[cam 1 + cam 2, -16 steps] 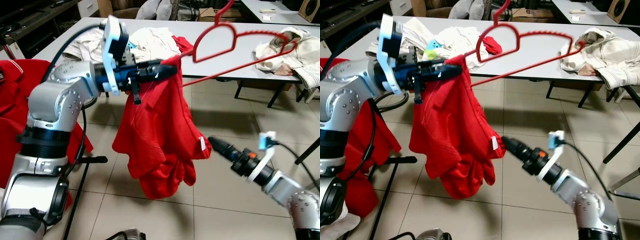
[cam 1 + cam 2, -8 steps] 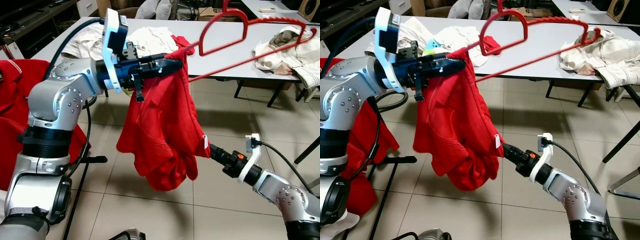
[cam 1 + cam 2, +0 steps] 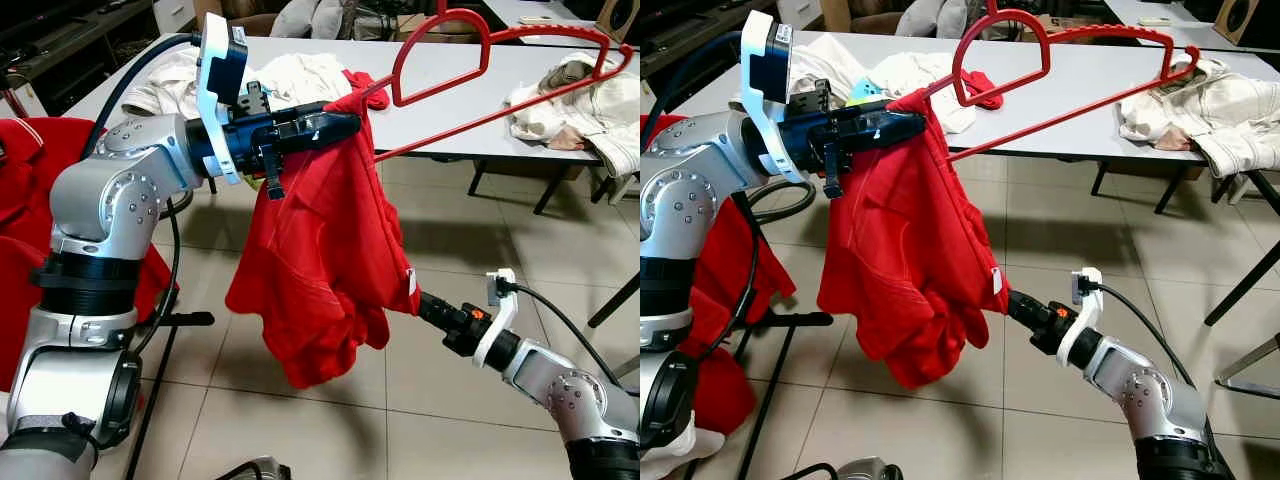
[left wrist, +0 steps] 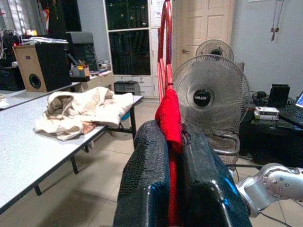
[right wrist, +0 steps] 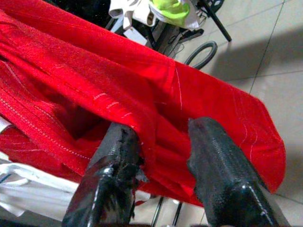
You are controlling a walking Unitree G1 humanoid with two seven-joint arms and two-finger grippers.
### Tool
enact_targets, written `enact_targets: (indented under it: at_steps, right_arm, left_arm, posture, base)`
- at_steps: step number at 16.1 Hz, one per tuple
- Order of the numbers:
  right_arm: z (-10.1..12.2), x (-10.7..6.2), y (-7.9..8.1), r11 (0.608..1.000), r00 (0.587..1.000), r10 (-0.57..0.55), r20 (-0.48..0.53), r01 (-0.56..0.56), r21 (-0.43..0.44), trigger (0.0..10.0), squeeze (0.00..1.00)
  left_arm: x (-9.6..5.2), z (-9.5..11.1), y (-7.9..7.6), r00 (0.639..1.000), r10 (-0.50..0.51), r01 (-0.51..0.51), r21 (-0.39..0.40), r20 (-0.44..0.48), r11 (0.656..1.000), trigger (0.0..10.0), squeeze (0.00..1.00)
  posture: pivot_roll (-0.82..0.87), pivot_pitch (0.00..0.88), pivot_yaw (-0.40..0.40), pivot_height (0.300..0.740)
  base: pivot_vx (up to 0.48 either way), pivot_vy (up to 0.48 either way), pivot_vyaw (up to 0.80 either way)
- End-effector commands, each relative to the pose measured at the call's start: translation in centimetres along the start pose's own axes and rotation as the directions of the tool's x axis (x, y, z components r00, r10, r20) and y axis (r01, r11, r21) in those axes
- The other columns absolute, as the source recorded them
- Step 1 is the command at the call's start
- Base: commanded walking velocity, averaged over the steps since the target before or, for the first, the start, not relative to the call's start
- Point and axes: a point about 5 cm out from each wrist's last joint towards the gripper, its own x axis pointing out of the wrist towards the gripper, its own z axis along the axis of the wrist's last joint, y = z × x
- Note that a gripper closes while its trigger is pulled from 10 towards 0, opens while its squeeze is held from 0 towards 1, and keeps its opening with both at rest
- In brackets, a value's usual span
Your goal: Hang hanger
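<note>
Left gripper (image 3: 345, 125) is raised at chest height in front of the grey table (image 3: 470, 105), fingers clamped tight on the red shirt (image 3: 325, 260) and the near end of the red hanger (image 3: 490, 75); in the left wrist view the red fabric and the hanger edge are pinched in the narrow gap between both black fingers (image 4: 149, 179). The hanger sticks out away from the left gripper, up and toward the robot's right, over the table, tilted, with its far end above the beige jacket (image 3: 590, 105) lying at the table's right side. The shirt hangs down from the left gripper in a bunched drape, its lowest folds well above the tiled floor (image 3: 450, 390), a white label showing on its right edge. Right gripper (image 3: 425, 303) is low, reaching in from the right, tips touching the shirt's lower right edge beside the label; the right wrist view has its fingers (image 5: 116, 161) parted with red fabric lying in the gap, jaws not closed on it. White clothes (image 3: 300, 80) are piled on the table behind the left arm, and more red garments (image 3: 25, 170) hang on a rack at the robot's far left
</note>
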Motion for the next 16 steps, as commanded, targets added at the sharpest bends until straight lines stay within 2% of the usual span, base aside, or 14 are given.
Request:
enact_targets:
  at_steps: [1,7,10,12,13,16]
  right_arm:
    - [-0.4,0.0,-0.4,1.0,0.999,-0.025,-0.021,0.025,0.0,0.0,0.0]
    - [0.9,-0.6,-0.9,0.997,0.995,-0.077,0.068,0.076,0.005,0.0,0.0]
    - [2.0,-1.0,-1.3,0.991,0.985,-0.13,0.11,0.132,-0.016,0.0,0.0]
    - [4.3,-1.7,-1.7,0.978,0.958,-0.199,0.207,0.206,-0.015,0.0,0.0]
    - [6.6,-2.5,-1.5,0.971,0.929,-0.224,0.295,0.238,-0.01,0.0,0.0]
    - [9.2,-3.8,-1.0,0.965,0.892,-0.24,0.384,0.261,-0.001,0.0,0.0]
  left_arm:
    - [0.1,1.8,-0.4,0.999,-0.023,0.021,0.069,0.031,0.997,0.0,0.0]
    - [-0.2,1.1,-0.3,1.0,-0.008,0.008,0.074,-0.002,0.997,0.0,0.0]
    - [-0.4,0.1,-0.6,0.999,0.001,0.003,0.081,-0.049,0.997,0.0,0.0]
    - [-0.6,-1.5,-1.2,0.996,0.014,-0.008,0.067,-0.092,0.998,0.0,0.0]
    - [-0.9,-3.2,-1.5,0.989,0.05,-0.041,0.061,-0.139,0.997,0.0,0.0]
    - [-1.7,-5.9,-1.8,0.968,0.105,-0.09,0.075,-0.23,0.993,0.0,0.0]
  posture:
    - [-0.04,0.0,0.032,0.74]
    - [-0.04,0.0,0.033,0.74]
    - [-0.05,0.0,0.038,0.74]
    - [-0.05,0.0,0.035,0.74]
    - [-0.05,0.0,0.029,0.74]
    - [-0.06,0.0,0.026,0.74]
  base:
    - [0.0,0.0,0.0]
    - [0.0,0.0,0.0]
    - [0.0,0.0,0.0]
    - [0.0,0.0,0.0]
    - [0.0,0.0,0.0]
    - [0.0,0.0,0.0]
